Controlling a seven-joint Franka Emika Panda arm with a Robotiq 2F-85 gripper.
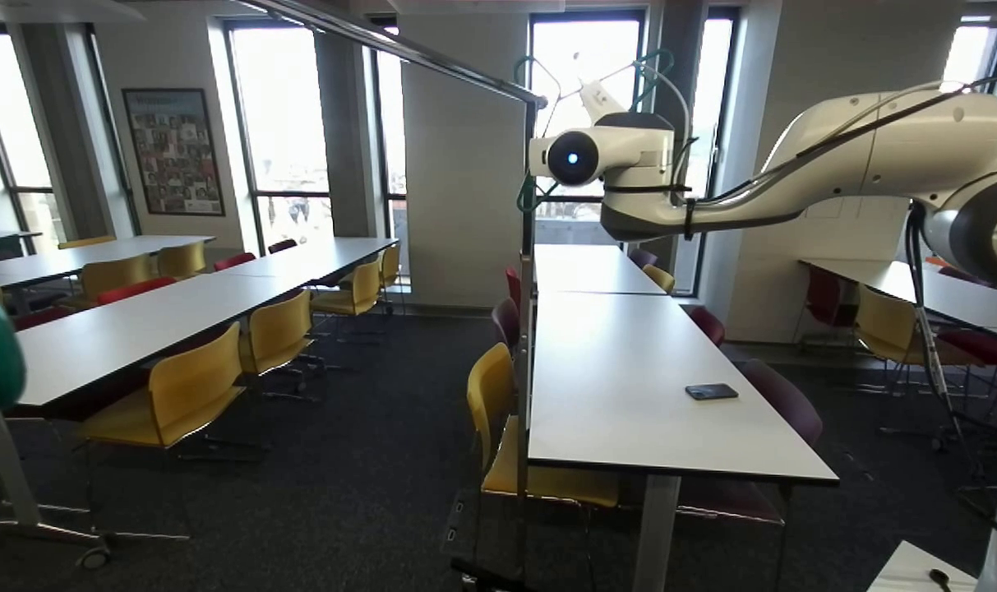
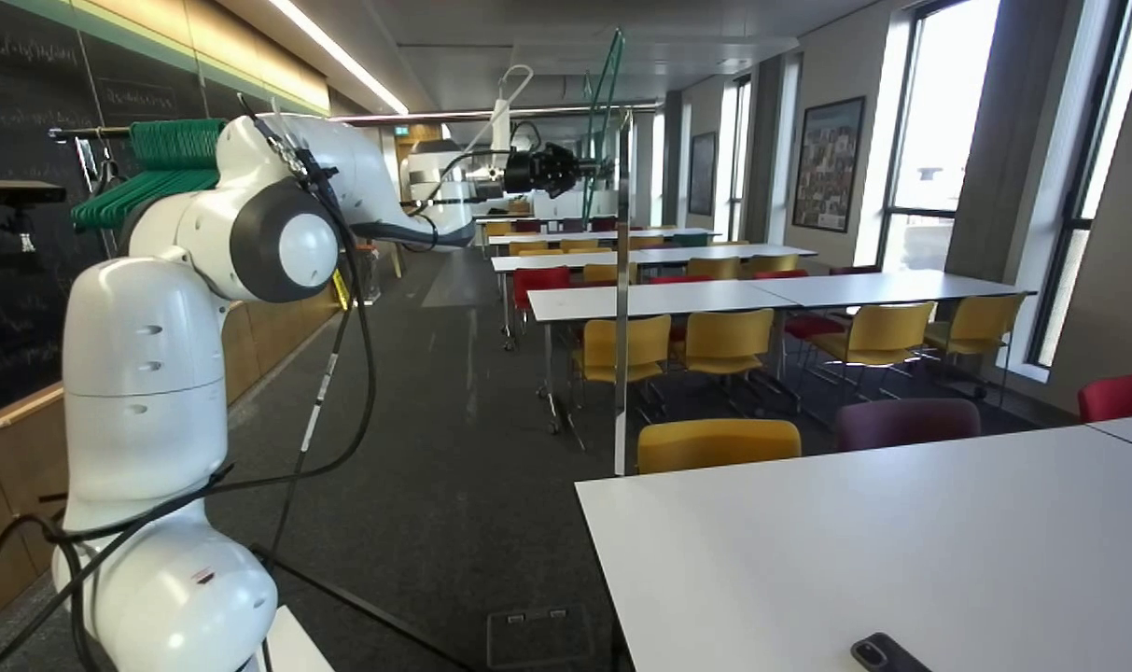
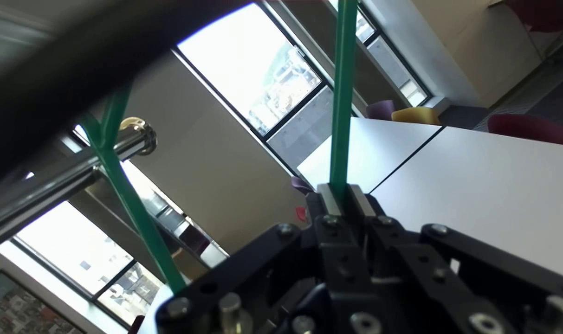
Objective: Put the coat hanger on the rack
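Note:
The coat hanger is a thin green hanger (image 3: 342, 93), held by one side bar in my shut gripper (image 3: 340, 192). In an exterior view the hanger (image 2: 607, 89) stands nearly edge-on at the fingertips (image 2: 595, 169). In an exterior view parts of it (image 1: 658, 62) show around the arm's wrist, which hides the gripper. The rack is a grey metal bar (image 1: 432, 59) with a capped end, also in an exterior view (image 2: 472, 116). In the wrist view a forked green part of the hanger crosses in front of the rack (image 3: 44, 192) near its end; I cannot tell if they touch.
A thin upright post (image 2: 621, 327) stands below the rack's end. A white table (image 1: 613, 378) with a dark phone (image 1: 712, 391) stands beside it. Several green hangers (image 2: 174, 168) hang behind the arm. Yellow chairs (image 1: 494, 395) stand by the tables.

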